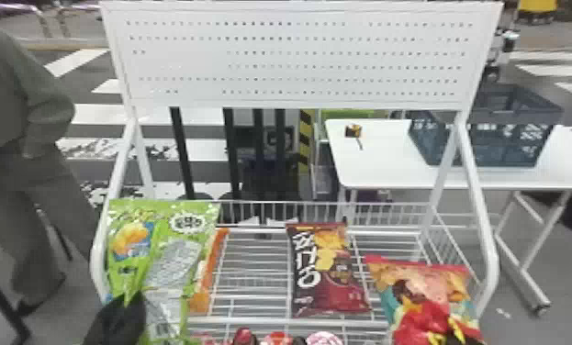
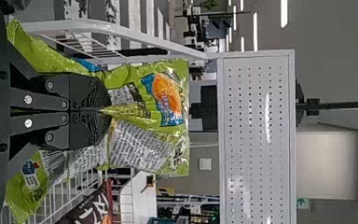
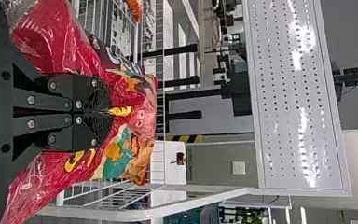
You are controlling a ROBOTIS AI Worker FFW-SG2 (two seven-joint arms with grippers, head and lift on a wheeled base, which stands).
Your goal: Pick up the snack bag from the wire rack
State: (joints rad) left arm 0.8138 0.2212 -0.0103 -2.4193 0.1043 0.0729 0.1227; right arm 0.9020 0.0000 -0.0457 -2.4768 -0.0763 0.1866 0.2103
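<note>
At the left of the wire rack (image 1: 257, 275), my left gripper (image 1: 126, 305) is shut on the green snack bag (image 1: 174, 243). In the left wrist view, the gripper (image 2: 105, 111) pinches a fold of the green bag (image 2: 140, 144), which bulges out around the fingers. My right gripper (image 3: 106, 112) is shut on the red snack bag (image 3: 135, 116), crumpling its front; in the head view that red bag (image 1: 436, 298) is at the rack's right end. Between them a dark brown and red chip bag (image 1: 328, 270) lies on the wires.
An orange packet (image 1: 209, 275) lies beside the green bag. Several round-topped packs (image 1: 277, 338) sit along the near edge below. A white perforated panel (image 1: 298, 57) spans the rack's top. Behind, a white table (image 1: 381, 160) bears a dark crate (image 1: 486, 133).
</note>
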